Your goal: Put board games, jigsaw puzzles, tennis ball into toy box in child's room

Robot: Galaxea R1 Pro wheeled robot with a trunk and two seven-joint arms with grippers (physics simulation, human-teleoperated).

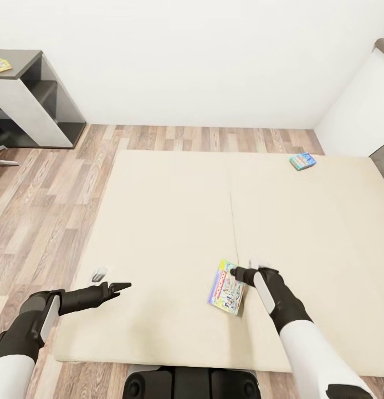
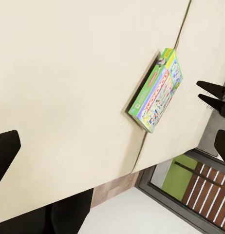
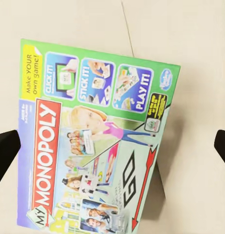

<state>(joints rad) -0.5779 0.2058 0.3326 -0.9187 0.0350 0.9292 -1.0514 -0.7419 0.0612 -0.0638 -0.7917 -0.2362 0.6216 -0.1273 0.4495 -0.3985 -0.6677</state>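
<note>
Hovering over the bed (image 1: pixel 175 221), spread right fingers (image 3: pixel 6 148) straddle the Monopoly box (image 1: pixel 226 288).

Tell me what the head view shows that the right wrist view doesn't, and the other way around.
Head view alone: the second board game near the bed's far edge, a jigsaw puzzle on the table, the wood floor, and the left claw. Right wrist view alone: the box's readable print, "My Monopoly". Both share the Monopoly box lying on the cream bed.
</note>
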